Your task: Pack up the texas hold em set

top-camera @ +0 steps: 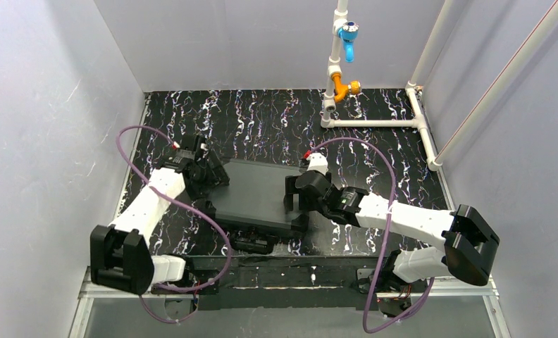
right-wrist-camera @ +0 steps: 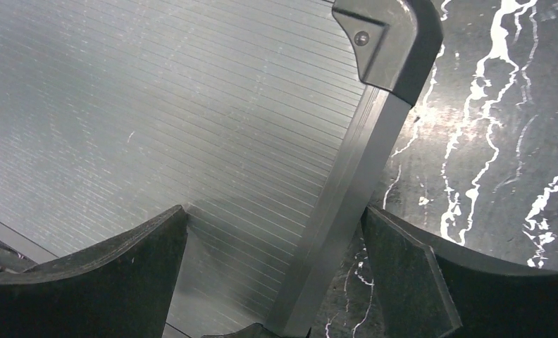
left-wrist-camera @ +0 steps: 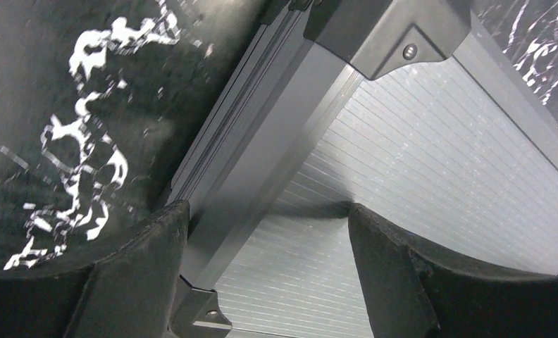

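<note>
Briefcase (top-camera: 258, 190) lies shut on the desk (top-camera: 262, 120); left claw (left-wrist-camera: 267, 206) and right claw (right-wrist-camera: 274, 209), both spread, straddle its opposite edges, apparently without contact; white pipework (top-camera: 375, 123) stands behind.

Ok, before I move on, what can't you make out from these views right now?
- What is inside the case: hidden in every view, the lid covers it.
- Whether the case's front edge is fastened: top view only, black on black and too small.
- Whether the left pincer or the right pincer touches the case: the wrist views give no depth, and the top view is too dark.
</note>
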`<state>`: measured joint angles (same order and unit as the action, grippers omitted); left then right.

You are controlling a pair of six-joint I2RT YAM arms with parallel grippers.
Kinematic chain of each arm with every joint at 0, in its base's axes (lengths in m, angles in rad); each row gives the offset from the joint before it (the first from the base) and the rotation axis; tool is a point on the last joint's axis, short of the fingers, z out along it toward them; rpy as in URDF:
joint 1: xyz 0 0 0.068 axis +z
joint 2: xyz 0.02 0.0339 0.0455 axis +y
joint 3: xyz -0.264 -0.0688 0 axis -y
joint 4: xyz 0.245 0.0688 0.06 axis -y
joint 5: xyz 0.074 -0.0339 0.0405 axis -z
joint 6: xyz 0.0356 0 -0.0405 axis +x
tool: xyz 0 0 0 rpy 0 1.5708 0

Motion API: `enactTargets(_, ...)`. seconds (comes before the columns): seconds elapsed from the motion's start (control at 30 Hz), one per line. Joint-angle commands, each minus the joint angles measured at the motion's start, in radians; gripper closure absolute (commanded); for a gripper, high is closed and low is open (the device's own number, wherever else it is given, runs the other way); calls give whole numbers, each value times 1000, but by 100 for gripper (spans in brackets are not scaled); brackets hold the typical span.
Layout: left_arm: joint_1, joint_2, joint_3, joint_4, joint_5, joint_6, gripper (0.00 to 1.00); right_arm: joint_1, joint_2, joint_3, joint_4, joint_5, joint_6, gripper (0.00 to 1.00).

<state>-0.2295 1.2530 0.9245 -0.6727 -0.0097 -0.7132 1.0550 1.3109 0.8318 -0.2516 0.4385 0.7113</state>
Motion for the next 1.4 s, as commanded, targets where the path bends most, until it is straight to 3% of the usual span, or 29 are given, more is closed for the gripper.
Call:
enactTargets(0.0,-24,180,17,129,119,24,22,8,31,-36,-62,-24,-72,2)
enactTargets(0.33,-23,383,263,140,160,130,21,8,0,-40,-32,-83,-66,2)
enactTargets(0.5,-23,384,333,92,161,180,18,8,9,-61,16,-146,-49,2)
enactTargets(0.7,-24,263,309,6,70,241,10,10,23,-70,21,-185,-58,2)
enactTargets(0.93,-24,85,280,-94,-22,258,4,10,0,18,-161,-108,-136,2)
enactTargets(1.13,-24,-60,242,-160,-5,239,2,10,-53,143,-217,-108,-198,2)
enactTargets(1.37,-24,-246,116,-152,24,191,2,10,42,298,-162,-178,-268,4)
